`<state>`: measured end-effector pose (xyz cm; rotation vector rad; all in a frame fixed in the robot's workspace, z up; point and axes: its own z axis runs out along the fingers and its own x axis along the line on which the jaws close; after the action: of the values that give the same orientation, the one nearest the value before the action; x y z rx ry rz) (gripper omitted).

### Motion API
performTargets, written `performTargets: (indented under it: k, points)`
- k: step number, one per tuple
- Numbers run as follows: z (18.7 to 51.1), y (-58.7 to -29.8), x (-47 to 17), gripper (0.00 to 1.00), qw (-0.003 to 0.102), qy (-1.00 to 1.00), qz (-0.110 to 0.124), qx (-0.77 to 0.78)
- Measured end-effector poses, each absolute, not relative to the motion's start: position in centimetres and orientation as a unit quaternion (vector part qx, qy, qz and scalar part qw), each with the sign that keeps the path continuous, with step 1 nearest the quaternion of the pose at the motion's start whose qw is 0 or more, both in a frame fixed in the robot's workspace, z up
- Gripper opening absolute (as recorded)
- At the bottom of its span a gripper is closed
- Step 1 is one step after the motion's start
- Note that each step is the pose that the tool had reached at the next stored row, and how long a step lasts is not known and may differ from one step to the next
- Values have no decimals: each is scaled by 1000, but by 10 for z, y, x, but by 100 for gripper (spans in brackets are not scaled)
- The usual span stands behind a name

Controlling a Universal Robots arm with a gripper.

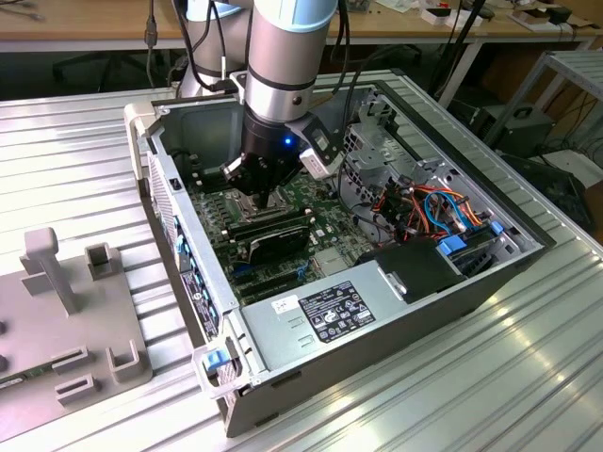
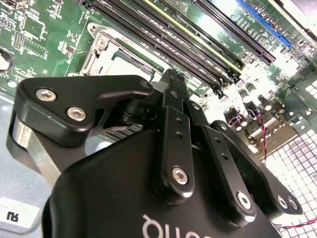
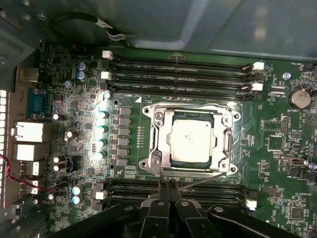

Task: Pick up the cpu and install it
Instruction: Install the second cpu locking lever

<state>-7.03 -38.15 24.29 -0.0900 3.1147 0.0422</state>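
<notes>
Gripper: the gripper [image 3: 167, 187] hangs inside the open computer case, low over the motherboard; its two black fingers [image 3: 161, 191] are pressed together with nothing between them, tips over the memory slots just beside the socket. In the second wrist view the same fingertips [image 2: 171, 82] meet in a narrow point beside the socket's metal frame.
Cpu: the cpu [image 3: 192, 140], a dull silver-grey square, lies flat in the socket [image 3: 155, 141], framed on all sides by the metal bracket; it is apart from the fingers, just beyond their tips.
Socket lever: a thin metal rod [image 3: 195, 182] runs slanted from the socket's near edge across the memory slots [image 3: 208, 189] close to the fingertips.
Motherboard: the green motherboard [image 3: 292, 148] carries the socket in its middle, with one bank of long black slots on the gripper's side of the socket and another bank [image 3: 181, 74] on the far side.
Case: in the exterior view the arm [image 1: 283, 66] reaches down into the computer case [image 1: 330, 311], which lies on its side on a ribbed metal table [image 1: 452, 386].
Fixture: a grey holder block [image 1: 66, 311] rests on the table, well apart from the case, toward the exterior view's left.
</notes>
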Motion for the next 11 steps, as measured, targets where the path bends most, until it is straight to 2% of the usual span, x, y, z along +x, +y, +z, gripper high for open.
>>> performTargets:
  k: [11]
  points:
    - [238, -381, -74, 11, 13, 999, 14, -29]
